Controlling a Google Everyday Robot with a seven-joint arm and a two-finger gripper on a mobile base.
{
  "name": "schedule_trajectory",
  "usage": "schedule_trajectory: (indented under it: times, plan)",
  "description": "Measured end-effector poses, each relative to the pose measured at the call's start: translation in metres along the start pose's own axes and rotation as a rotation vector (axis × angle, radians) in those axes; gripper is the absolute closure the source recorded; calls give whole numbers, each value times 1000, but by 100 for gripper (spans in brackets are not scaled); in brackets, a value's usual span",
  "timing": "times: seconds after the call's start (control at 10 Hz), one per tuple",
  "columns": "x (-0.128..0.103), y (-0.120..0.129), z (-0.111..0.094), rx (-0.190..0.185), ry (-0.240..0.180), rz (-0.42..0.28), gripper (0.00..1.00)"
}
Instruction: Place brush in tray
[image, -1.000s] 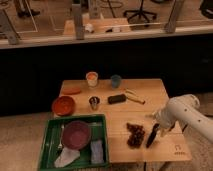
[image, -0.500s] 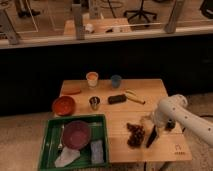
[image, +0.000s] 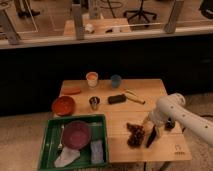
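Note:
The brush (image: 151, 136) is a slim dark stick lying on the wooden table (image: 150, 87), just right of a dark grape bunch (image: 134, 135). My gripper (image: 150, 124) hangs at the end of the white arm (image: 172, 109) and sits directly over the upper end of the brush, very close to it or touching it. The green tray (image: 75, 119) lies at the table's front left, well left of the brush. It holds a maroon bowl (image: 76, 134), a white cloth (image: 66, 158) and a bluish sponge (image: 96, 150).
An orange-red bowl (image: 63, 105), a metal cup (image: 94, 103), a black block (image: 116, 99) and a yellowish curved stick (image: 134, 96) lie mid-table. A cream cup (image: 92, 79) and a blue cup (image: 116, 80) stand at the back. The grapes lie between brush and tray.
The arm has moved down and slightly left, bringing the gripper lower over the brush. The brush and the other objects have not moved.

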Motion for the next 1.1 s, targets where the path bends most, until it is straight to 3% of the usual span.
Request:
schedule_trajectory:
  times: [0.3, 0.6, 0.9, 1.1]
  plan:
    - [1, 4, -6, -3, -1, 4, 98]
    - [-1, -4, -6, 9, 6, -2, 100]
    - [-14, -29, -15, 101, 72, -41, 100]
    - [-27, -28, -52, 153, 113, -72, 100]
